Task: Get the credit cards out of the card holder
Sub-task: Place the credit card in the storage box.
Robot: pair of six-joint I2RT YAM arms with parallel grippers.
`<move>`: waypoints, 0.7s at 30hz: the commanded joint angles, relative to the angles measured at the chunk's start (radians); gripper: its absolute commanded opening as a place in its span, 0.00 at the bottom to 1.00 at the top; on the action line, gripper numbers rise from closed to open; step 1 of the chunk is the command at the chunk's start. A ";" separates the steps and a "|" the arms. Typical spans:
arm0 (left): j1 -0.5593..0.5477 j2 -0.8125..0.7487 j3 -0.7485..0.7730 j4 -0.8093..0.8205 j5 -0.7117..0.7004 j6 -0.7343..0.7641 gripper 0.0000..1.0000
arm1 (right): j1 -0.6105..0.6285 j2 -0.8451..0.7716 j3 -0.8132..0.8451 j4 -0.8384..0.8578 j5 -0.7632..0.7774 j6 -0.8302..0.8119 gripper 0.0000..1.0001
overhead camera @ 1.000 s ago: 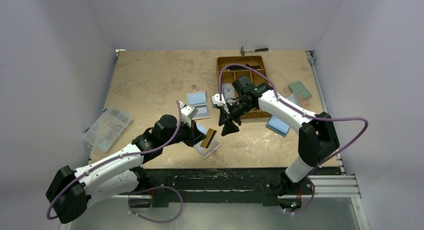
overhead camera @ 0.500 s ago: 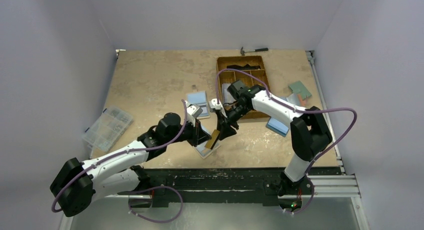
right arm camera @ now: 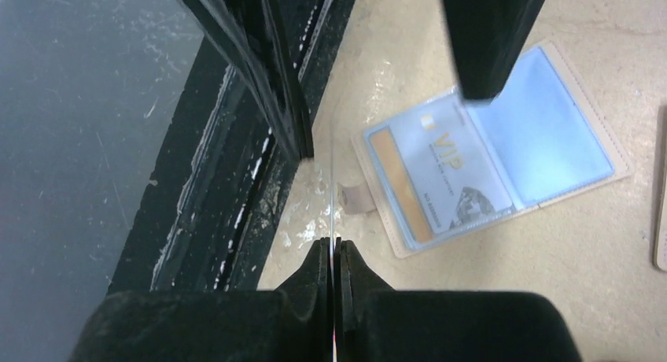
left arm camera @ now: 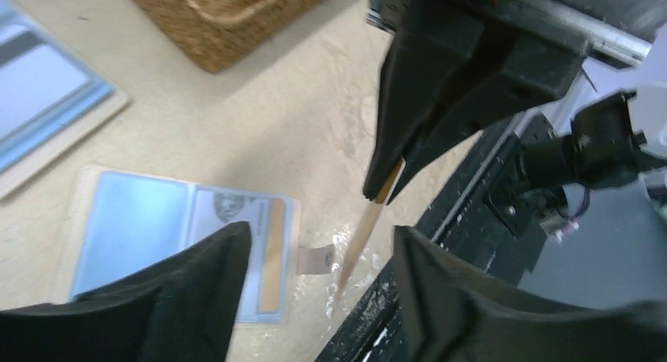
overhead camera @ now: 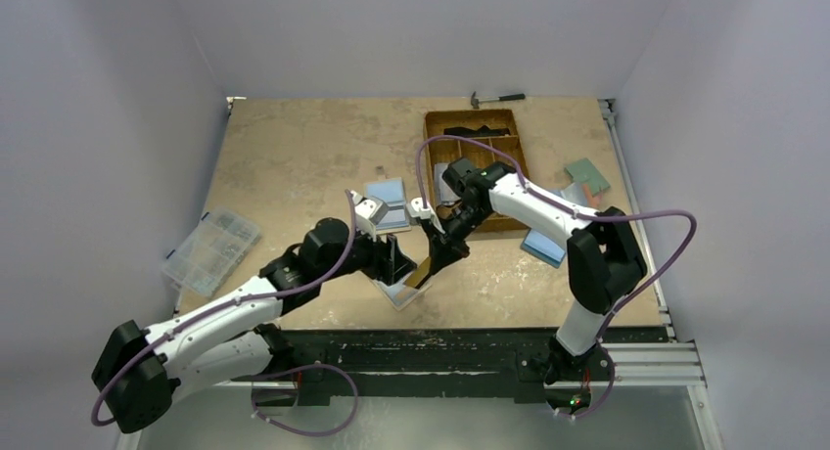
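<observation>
The tan card holder (overhead camera: 395,292) lies open on the table near the front edge, its light blue inner faces (right arm camera: 550,126) up. A greyish credit card (right arm camera: 440,173) marked VIP still sits in one pocket (left arm camera: 244,220). Another credit card (overhead camera: 422,271) hangs on edge above the table, seen as a thin tan strip (left arm camera: 366,236). My right gripper (right arm camera: 336,244) is shut on its upper end. My left gripper (left arm camera: 320,236) is open, its fingers either side of the card without touching it.
A brown compartment tray (overhead camera: 480,127) stands behind the right arm, with a hammer (overhead camera: 494,99) beyond it. A clear organiser box (overhead camera: 210,249) sits at the left edge. Another open holder (overhead camera: 390,201) and blue and green flat items (overhead camera: 543,245) lie nearby. The black front rail (left arm camera: 472,244) is close.
The right gripper came in and shut on the raised card. The left gripper, which was shut on that card, has opened and let it go.
</observation>
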State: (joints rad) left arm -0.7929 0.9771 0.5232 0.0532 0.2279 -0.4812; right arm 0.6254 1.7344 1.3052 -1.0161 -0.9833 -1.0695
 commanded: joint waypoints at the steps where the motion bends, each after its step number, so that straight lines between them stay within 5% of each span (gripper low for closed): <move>1: 0.004 -0.111 0.089 -0.133 -0.203 0.020 0.81 | -0.037 -0.074 0.035 -0.072 0.078 -0.046 0.00; 5: 0.005 -0.164 0.159 -0.236 -0.324 0.087 0.98 | -0.140 -0.176 0.007 -0.025 0.128 -0.005 0.00; 14: 0.017 0.014 0.368 -0.398 -0.384 0.302 0.99 | -0.335 -0.412 -0.021 0.095 0.317 0.131 0.00; 21: 0.034 0.079 0.353 -0.352 -0.418 0.393 0.99 | -0.399 -0.484 0.043 0.170 0.544 0.196 0.00</move>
State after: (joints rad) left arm -0.7727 1.0477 0.8646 -0.3233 -0.1444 -0.1741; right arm 0.2665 1.2736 1.2942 -0.9077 -0.5976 -0.9302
